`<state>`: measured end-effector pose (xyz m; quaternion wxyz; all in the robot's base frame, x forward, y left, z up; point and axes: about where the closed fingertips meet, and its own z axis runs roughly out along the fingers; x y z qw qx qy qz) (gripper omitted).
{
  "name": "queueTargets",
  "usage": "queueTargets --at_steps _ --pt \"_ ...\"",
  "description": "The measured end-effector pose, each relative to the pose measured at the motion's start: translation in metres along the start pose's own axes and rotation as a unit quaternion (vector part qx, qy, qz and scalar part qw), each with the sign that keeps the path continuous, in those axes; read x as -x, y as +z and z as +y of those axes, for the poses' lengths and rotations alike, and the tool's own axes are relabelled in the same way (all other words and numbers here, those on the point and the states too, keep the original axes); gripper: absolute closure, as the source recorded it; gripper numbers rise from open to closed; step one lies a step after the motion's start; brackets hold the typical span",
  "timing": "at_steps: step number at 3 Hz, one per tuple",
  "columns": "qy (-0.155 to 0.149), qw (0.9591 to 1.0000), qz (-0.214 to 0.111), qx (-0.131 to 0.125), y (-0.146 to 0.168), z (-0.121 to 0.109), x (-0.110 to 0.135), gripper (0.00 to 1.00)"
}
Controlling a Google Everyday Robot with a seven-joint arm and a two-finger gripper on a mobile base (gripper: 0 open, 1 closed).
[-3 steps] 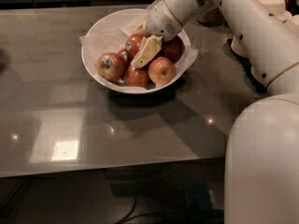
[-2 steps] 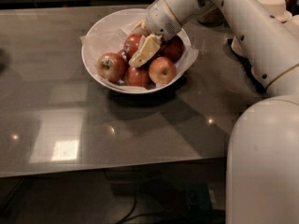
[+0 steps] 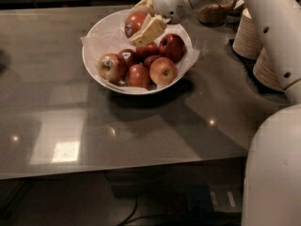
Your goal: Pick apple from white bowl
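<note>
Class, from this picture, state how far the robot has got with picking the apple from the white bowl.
Done: the gripper is shut on the deep-red stickered apple. In hand: that apple is held above the other apples, over the far side of the white bowl. Left: carrying it clear of the bowl's rim.

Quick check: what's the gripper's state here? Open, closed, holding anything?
Gripper: closed on the red stickered apple, over the far side of the white bowl.
</note>
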<state>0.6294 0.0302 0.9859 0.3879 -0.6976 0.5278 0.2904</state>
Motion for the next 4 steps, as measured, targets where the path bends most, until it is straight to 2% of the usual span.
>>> queueTargets --at_steps 1,3,4 --pt "-0.015 0.9996 -0.016 -0.016 -0.021 0.007 0.018 1.00" --pt "0.016 0.9991 -0.039 0.006 -0.028 0.054 0.021 1.00" --pt "0.020 0.9991 -0.037 0.010 -0.024 0.056 0.017 1.00"
